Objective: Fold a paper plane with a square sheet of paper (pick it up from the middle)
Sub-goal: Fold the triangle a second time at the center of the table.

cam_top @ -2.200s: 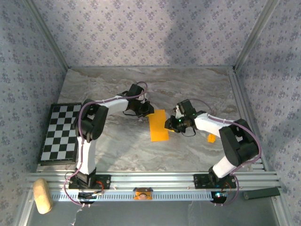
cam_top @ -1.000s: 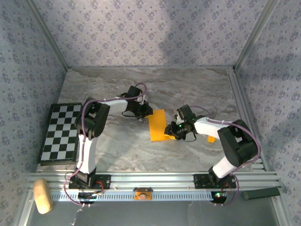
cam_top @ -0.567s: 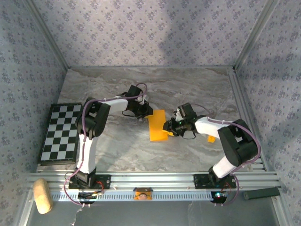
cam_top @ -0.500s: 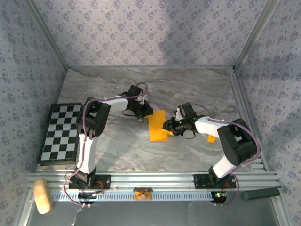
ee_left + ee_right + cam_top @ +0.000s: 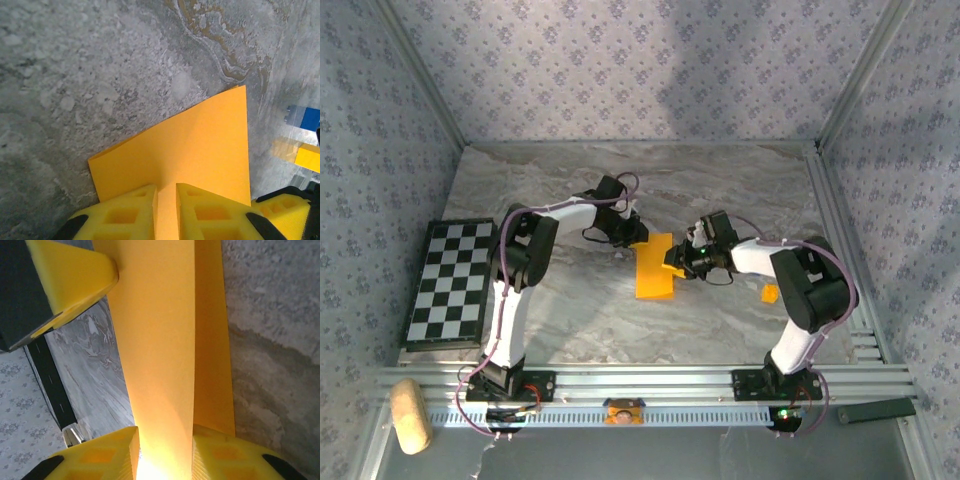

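The square sheet of paper [image 5: 655, 268] lies on the marble table [image 5: 560, 185], between the two arms. It is already folded to a narrow band, not yet a plane. The left gripper [image 5: 166, 210] sits on its far corner. Its jaws are almost together and a thin line of orange shows in the slit, but I cannot tell if they really bite the paper or only press on it. The jaws of the right gripper [image 5: 162, 460] stand apart, and a raised flap of the sheet runs through the gap. I see no pinch there.

My first worry is slipping. If the left side only presses, any push from the right can drag the whole band over the smooth marble, and then the crease comes out oblique.

My second worry is the flap. It is loose between the right jaws, so it can spring back or buckle when they close, and that makes a second, wrong crease.

My third worry is contact. One left finger [image 5: 70, 275] appears very near in the right wrist view. With both claws so close on one thin sheet, a small error can knock them together or tear the paper.
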{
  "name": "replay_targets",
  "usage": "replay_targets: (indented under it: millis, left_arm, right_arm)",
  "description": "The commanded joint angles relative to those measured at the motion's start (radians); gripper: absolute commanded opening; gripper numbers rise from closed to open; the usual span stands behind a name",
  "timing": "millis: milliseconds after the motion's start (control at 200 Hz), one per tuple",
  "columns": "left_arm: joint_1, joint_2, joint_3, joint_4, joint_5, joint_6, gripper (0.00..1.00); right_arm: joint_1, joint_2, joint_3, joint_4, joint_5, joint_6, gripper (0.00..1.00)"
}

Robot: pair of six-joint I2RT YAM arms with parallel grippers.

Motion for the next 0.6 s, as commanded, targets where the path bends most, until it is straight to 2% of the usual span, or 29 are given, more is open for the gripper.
replay_targets:
  millis: [0, 115, 230, 400, 595]
  left_arm:
    - [-0.001, 0.032, 0.026, -0.049, -0.02, 0.027, 0.18]
    - [-0.002, 0.024, 0.029, -0.048, -0.021, 0.027, 0.2]
    - [-0.009, -0.031, 0.0, -0.006, -0.03, 0.03, 0.31]
    - [-0.036, -0.148, -0.043, 0.03, -0.122, 0.062, 0.45]
    - [-0.101, -0.325, -0.18, 0.113, -0.285, 0.131, 0.45]
  right_arm:
    - [-0.01, 0.028, 0.022, 0.019, -0.037, 0.008, 0.3]
    - [-0.012, 0.036, 0.022, 0.025, -0.04, 0.01, 0.25]
    - [-0.015, 0.04, 0.02, 0.024, -0.04, 0.014, 0.16]
    - [-0.015, 0.038, 0.01, 0.032, -0.028, 0.026, 0.08]
    - [-0.03, 0.019, -0.01, 0.067, 0.005, 0.084, 0.04]
